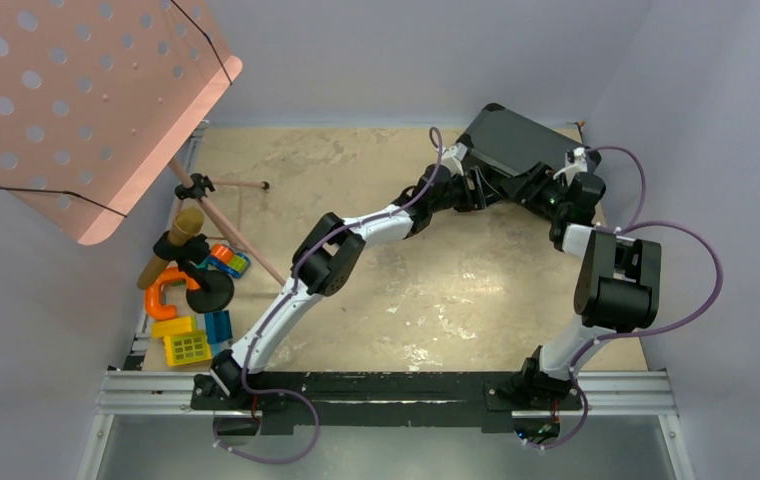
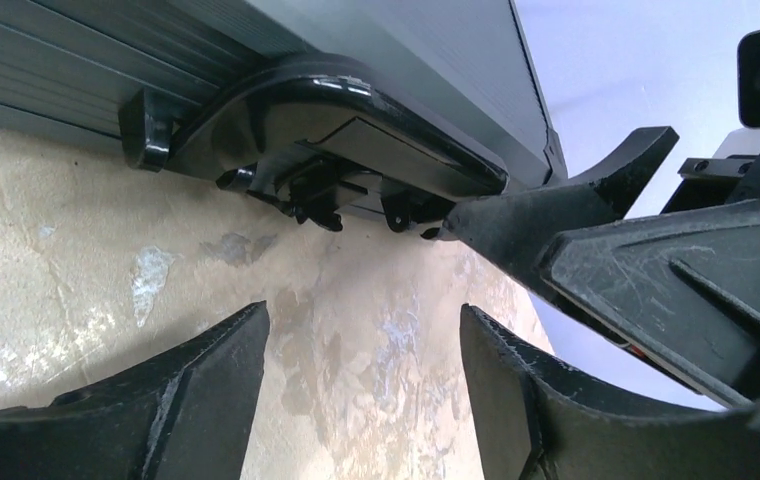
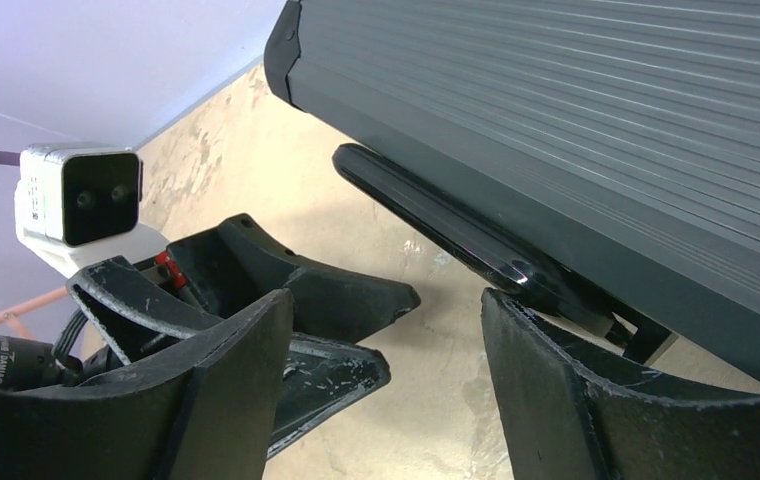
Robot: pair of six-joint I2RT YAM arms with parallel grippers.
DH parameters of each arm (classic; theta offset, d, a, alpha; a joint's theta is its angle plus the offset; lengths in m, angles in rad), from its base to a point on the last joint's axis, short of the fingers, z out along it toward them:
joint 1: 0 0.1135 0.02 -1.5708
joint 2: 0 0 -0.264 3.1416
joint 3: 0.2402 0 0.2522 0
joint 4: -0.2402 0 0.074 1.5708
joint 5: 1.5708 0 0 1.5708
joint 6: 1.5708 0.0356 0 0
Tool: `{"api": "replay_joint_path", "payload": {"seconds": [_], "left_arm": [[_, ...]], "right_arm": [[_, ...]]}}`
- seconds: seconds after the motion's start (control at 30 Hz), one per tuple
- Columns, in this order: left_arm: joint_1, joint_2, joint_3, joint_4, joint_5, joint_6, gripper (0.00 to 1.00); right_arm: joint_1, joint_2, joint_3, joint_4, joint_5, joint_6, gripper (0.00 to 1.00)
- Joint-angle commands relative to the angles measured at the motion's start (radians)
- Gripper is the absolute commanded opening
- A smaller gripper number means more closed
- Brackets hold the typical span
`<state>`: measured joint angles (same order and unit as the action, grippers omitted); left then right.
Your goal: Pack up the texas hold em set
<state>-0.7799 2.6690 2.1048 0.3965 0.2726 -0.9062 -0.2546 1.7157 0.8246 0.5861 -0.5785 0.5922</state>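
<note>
- The black briefcase (image 1: 516, 140) lies flat at the far right of the tabletop (image 1: 406, 290) with its lid down, its ribbed shell closed all along the near edge in both wrist views.
- No chips, card decks, buttons or marker lie loose on the tabletop in the overhead view, so I judge the filling done and the contents inside the closed case.
- Both arms reach to the handle side of the case. The handle (image 2: 336, 110) lies folded against that edge, just above the tabletop.
- The left claw (image 2: 364, 315) is moderately wide with only bare tabletop between its fingers. It holds nothing and sits just short of the handle.
- The right claw (image 3: 386, 300) is wide and also empty. One of its fingers is just beside the end of the handle, and its other fingertip points close to the latch hardware in the left wrist view.
- The small latches (image 2: 306, 190) under the handle are in view, but I cannot tell whether they are snapped home.
- My judgement is that the task is near its end. What may be left is securing the latches and drawing both arms clear.
- The pink music stand (image 1: 86, 100) and the yellow and blue crates (image 1: 188, 345) sit well apart at the left, outside the job.
</note>
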Motion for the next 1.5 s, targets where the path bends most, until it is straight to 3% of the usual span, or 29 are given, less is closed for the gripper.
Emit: {"api": "replay_joint_path", "payload": {"seconds": [0.0,0.2,0.37,0.57,0.9,1.23,1.47], "left_arm": [[-0.006,0.035,0.072,0.071,-0.050,-0.033,0.74],[0.007,0.021,0.029,0.222,-0.089,-0.039,0.68],[0.040,0.025,0.072,0.224,-0.110,-0.030,0.54],[0.059,0.044,0.119,0.214,-0.109,-0.067,0.50],[0.064,0.011,0.071,0.269,-0.055,-0.092,0.48],[0.068,-0.101,-0.084,0.327,0.025,0.028,0.46],[0.070,-0.208,-0.254,0.428,0.051,0.076,0.45]], "right_arm": [[-0.004,0.021,0.077,-0.055,0.041,-0.036,0.73],[-0.002,0.018,0.121,-0.248,0.123,-0.084,0.68],[0.006,-0.013,0.134,-0.347,0.194,-0.141,0.65],[0.025,0.017,0.202,-0.449,0.257,-0.173,0.59],[0.062,0.071,0.193,-0.311,0.257,-0.034,0.57],[0.131,0.104,0.192,-0.193,0.350,-0.026,0.55],[0.154,0.114,0.227,-0.220,0.402,-0.040,0.43]]}}
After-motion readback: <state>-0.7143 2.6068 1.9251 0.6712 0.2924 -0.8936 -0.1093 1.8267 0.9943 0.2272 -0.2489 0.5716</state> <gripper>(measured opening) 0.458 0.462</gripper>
